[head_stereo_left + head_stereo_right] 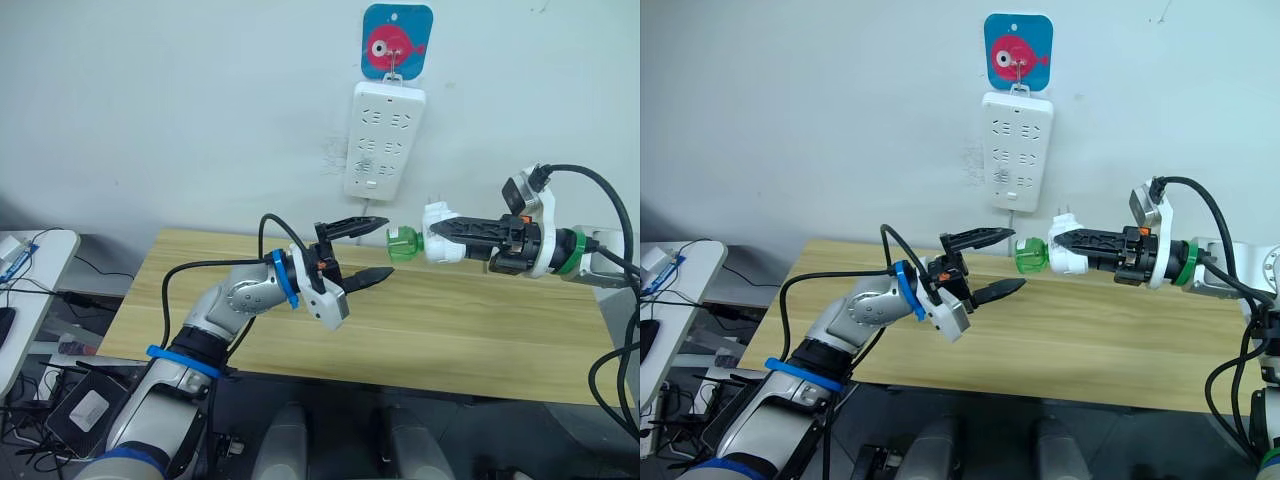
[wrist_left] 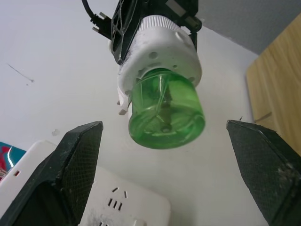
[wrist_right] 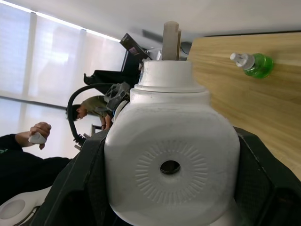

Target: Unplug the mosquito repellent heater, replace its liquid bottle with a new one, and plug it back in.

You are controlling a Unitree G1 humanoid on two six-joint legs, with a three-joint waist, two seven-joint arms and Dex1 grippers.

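The right gripper (image 1: 447,228) clamps the heater (image 1: 442,233), presenting its green bottle (image 1: 403,243) to the wide-open left gripper (image 1: 371,250), probably for unscrewing.

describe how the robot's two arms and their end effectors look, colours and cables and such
The left arm is silver-grey with blue bands and a looping black cable; its white wrist block carries the left end effector, two black tapered fingers with textured pads. The right arm has a white wrist with a green ring, thick black cables and a small camera module, ending in the right end effector, also black-fingered.
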